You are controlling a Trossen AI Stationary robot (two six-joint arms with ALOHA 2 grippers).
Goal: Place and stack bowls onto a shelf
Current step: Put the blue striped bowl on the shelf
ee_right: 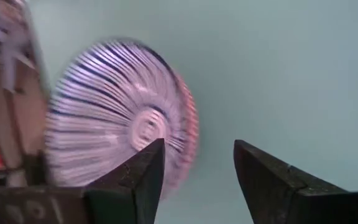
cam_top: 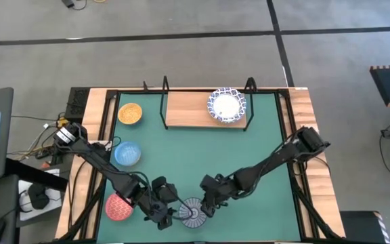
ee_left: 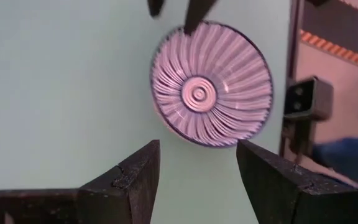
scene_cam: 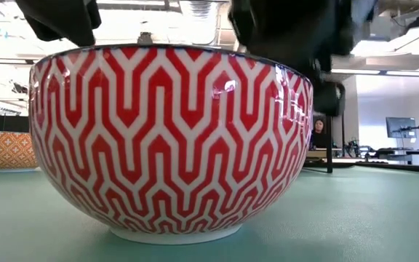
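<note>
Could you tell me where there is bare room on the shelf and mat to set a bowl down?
Free: the shelf left of the white bowl, and the mat's centre and right side. Crowded: the near edge, where both grippers flank the striped bowl.

1. The red bowl looked like glazed ceramic, glossy, with bright highlights on its wall.
2. The striped bowl had a smooth, shiny surface.
3. The green mat was matt and smooth.
4. The shelf was light wood with a thin black metal frame.
5. The bench showed pale, unpainted wood at its edges.
6. The left gripper had dark, matt fingers, seemingly plastic.
</note>
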